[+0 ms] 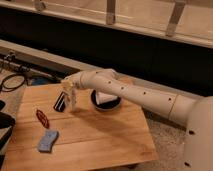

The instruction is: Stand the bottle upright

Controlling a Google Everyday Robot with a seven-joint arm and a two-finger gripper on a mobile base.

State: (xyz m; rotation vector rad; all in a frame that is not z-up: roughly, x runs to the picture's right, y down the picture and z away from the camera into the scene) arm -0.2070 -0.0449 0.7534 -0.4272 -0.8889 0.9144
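The bottle is a slim pale object standing roughly upright at the left back part of the wooden table. Its base is at or just above the tabletop. My gripper is at the end of the white arm, directly over the bottle's top and in contact with it. A flat black ribbed block lies just left of the bottle. The black bowl sits just right of it, partly behind my arm.
A blue sponge lies near the table's front left. A small red object lies between it and the block. Cables lie on the floor at the left. A dark wall runs behind the table.
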